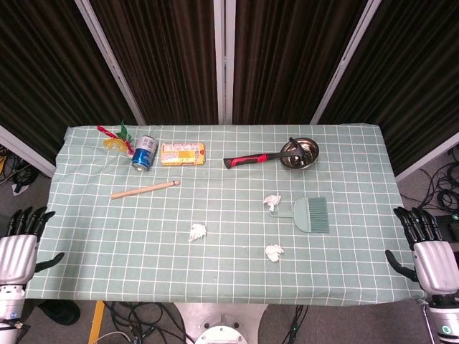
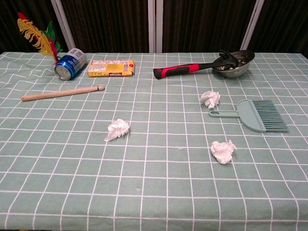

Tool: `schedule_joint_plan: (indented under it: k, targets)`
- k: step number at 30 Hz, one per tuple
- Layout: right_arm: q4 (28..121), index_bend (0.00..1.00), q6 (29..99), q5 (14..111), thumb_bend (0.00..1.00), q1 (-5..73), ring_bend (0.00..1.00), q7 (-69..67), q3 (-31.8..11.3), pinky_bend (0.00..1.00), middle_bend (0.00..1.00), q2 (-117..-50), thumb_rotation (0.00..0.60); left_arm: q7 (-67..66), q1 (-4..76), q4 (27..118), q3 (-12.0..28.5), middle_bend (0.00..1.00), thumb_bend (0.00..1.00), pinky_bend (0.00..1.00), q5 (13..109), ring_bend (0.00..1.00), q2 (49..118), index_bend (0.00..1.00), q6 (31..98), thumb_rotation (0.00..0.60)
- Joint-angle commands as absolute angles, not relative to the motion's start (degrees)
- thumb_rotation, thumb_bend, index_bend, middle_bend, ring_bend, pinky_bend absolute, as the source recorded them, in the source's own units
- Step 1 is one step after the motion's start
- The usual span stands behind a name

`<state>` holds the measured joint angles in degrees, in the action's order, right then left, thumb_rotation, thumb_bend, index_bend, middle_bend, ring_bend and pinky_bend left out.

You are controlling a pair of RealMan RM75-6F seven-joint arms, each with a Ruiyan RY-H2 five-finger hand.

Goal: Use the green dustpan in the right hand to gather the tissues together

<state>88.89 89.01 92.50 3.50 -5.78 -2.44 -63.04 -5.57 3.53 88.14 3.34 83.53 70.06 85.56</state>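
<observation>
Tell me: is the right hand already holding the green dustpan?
No. The green dustpan lies untouched on the table while the right hand hangs empty off the edge.

a robot lab: black curtains (image 1: 172, 57), loose floor cables (image 1: 143, 315), a checked test table (image 1: 107, 236).

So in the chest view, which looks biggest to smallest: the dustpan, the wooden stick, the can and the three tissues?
1. Wooden stick, longest.
2. Dustpan, nearly as long and much broader, so it may cover more area.
3. Can, though it lies farther back.
4. Tissues: too alike to rank.
</observation>
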Motion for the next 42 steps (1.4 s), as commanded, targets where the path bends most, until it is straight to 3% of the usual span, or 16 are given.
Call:
schedule_joint_plan:
  k: [1,7,11,20,24,27,33,42]
  targets:
    - [89.02,0.00,88.41,91.96,0.23,3.95,0.00,-5.44,-2.75,0.00,0.09,-63.20,0.600,-5.77,3.76,88.06,3.47,0.10,0.00,0.06,83.25,0.04,70.25,0.16,85.25,0.600]
    - [89.07,0.00,87.42,91.83,0.22,4.55,0.00,-5.36,-2.71,0.00,0.10,-63.50,0.600,-6.03,4.14,87.92,3.58,0.10,0.00,0.06,83.20,0.04,70.29,0.16,84.96,0.600]
    - [89.44,0.01,83.96,92.73,0.23,6.66,0.00,-5.71,-2.17,0.03,0.18,-64.38,0.600,-5.76,4.19,88.03,3.63,0.10,0.00,0.06,83.20,0.04,70.24,0.16,85.07,0.600]
    - [87.99,0.23,66.95,86.28,0.22,18.26,0.00,2.52,-6.64,0.05,0.34,-71.81,0.600,-4.53,3.63,87.47,2.99,0.10,0.00,0.06,83.86,0.04,70.15,0.16,85.88,0.600]
    - [83.84,0.31,59.61,81.23,0.10,23.64,0.03,5.92,-8.87,0.07,0.36,-78.00,0.600,-4.04,3.24,87.19,2.86,0.10,0.00,0.06,83.67,0.04,70.53,0.16,86.23,0.600]
    - [79.41,0.35,56.16,78.01,0.09,26.86,0.03,8.55,-10.20,0.07,0.35,-83.04,0.600,-3.92,3.15,87.14,2.95,0.10,0.00,0.06,83.63,0.04,70.59,0.16,86.47,0.600]
    - [71.61,0.40,52.52,73.45,0.16,31.54,0.03,11.23,-12.05,0.07,0.34,-91.58,0.600,-4.13,3.21,87.56,2.93,0.10,0.00,0.06,83.63,0.04,70.19,0.16,86.31,0.600]
    - [66.28,0.43,51.46,70.46,0.22,34.24,0.03,14.44,-11.73,0.07,0.36,-97.62,0.600,-4.23,3.34,87.55,2.90,0.10,0.00,0.06,83.57,0.04,70.27,0.16,86.03,0.600]
